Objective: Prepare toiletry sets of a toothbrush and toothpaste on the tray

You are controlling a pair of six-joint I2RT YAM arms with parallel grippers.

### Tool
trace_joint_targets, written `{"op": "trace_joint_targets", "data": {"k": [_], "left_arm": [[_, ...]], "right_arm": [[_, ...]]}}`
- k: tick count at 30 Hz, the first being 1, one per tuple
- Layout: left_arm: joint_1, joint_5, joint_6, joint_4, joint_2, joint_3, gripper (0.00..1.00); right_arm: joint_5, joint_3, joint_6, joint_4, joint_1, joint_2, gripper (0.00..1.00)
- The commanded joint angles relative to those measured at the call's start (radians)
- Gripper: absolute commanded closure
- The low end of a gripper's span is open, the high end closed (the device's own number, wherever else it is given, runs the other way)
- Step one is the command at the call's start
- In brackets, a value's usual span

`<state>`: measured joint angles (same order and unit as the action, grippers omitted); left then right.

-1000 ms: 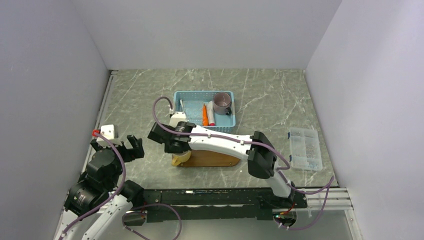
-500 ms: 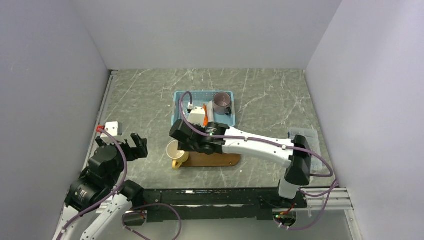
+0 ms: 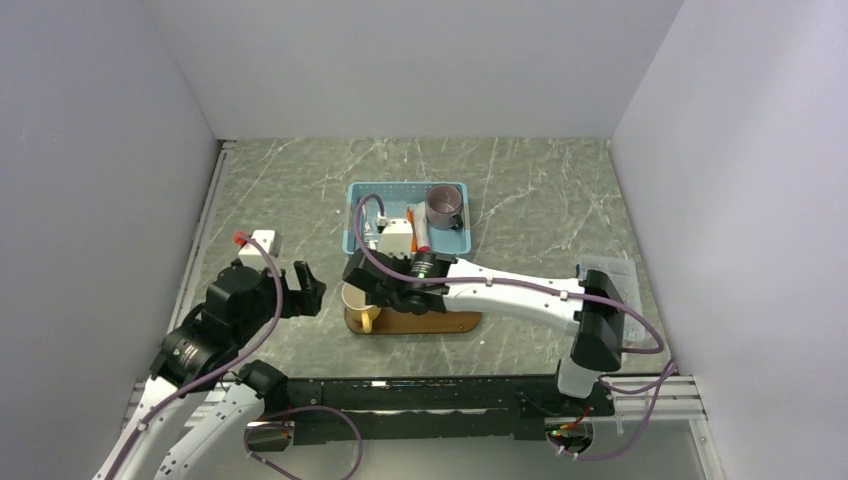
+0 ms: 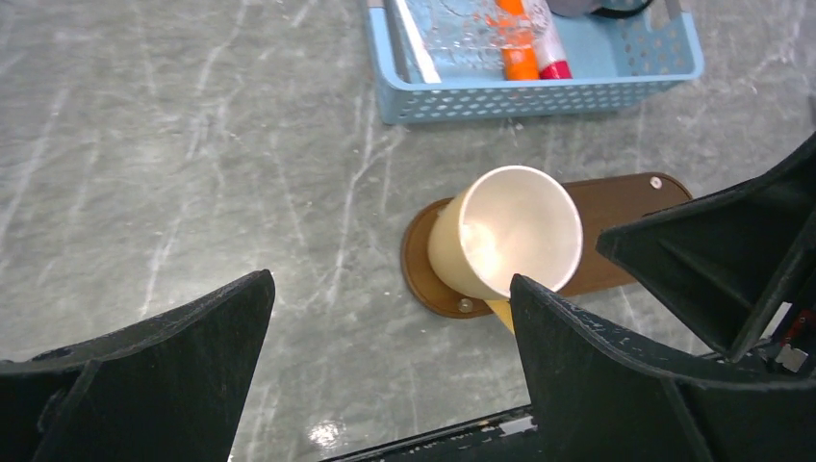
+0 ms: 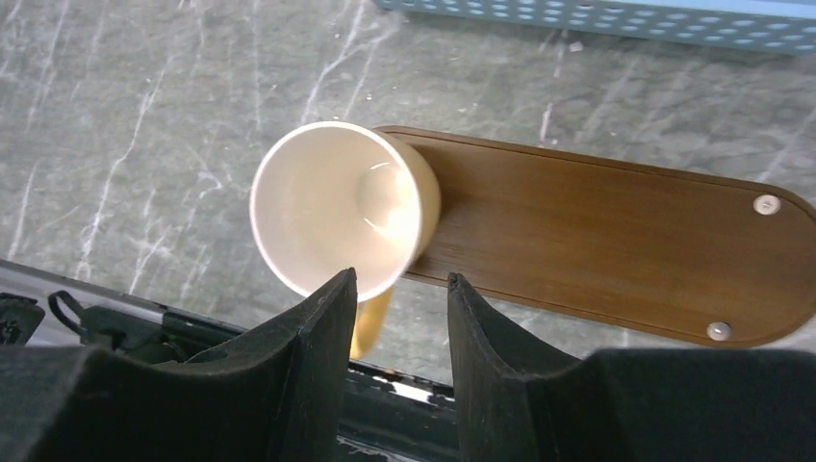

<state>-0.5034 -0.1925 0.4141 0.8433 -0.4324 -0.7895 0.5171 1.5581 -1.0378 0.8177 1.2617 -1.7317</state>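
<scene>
Top external view: the tray (image 3: 442, 322), a flat dark-brown wooden board with rounded ends, is shown lying lengthwise on the grey marbled table (image 3: 540, 190). It is set just in front of the light-blue mesh basket (image 4: 539, 96), with a narrow strip of table between the two. A black rail (image 3: 420, 400) is seen close along the tray's near edge. A broader stretch of table is left to the tray's left, up to the side wall.

The left gripper (image 4: 390, 284) is held above that stretch, to the left of the tray, with its fingers spread wide and nothing gripped.

The right gripper (image 5: 399, 279) is poised over the tray's left end, its fingers parted only narrowly. A glossy cream cup (image 5: 337, 202) is stood on that end and overhangs the rounded edge. Its yellow handle (image 5: 372, 318) is seen in the gap, close against one finger, with table showing between it and the other. Contact cannot be confirmed.

Both task items are pictured off the tray, in the basket behind it. The thin white toothbrush (image 4: 419, 48) is laid along the basket's left wall. The white, red-ended toothpaste tube is placed beside an orange carrot. Two small metal studs are visible at the tray's right end.
</scene>
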Motion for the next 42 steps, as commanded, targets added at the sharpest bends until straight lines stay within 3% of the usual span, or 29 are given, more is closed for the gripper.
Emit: {"op": "trace_joint_targets", "data": {"k": [1, 10, 13, 20, 27, 42], "left_arm": [[0.003, 0.137, 0.042, -0.07, -0.055, -0.003, 0.01], [0.004, 0.286, 0.072, -0.12, -0.244, 0.021, 0.01], [0.004, 0.307, 0.09, -0.114, -0.311, 0.021, 0.05], [0.003, 0.341, 0.128, -0.085, -0.438, -0.011, 0.19], [0.004, 0.357, 0.15, -0.072, -0.53, -0.035, 0.39], [0.004, 0.351, 0.17, -0.066, -0.605, -0.077, 0.67]], "right_arm": [[0.087, -0.052, 0.016, 0.008, -0.008, 0.116, 0.58], [0.157, -0.204, -0.016, 0.049, -0.017, 0.266, 0.57], [0.172, -0.263, -0.031, 0.052, -0.02, 0.311, 0.57], [0.187, -0.374, -0.049, 0.044, -0.035, 0.382, 0.56], [0.18, -0.452, -0.042, 0.005, -0.056, 0.424, 0.55], [0.115, -0.583, -0.005, -0.088, -0.116, 0.526, 0.55]]}}
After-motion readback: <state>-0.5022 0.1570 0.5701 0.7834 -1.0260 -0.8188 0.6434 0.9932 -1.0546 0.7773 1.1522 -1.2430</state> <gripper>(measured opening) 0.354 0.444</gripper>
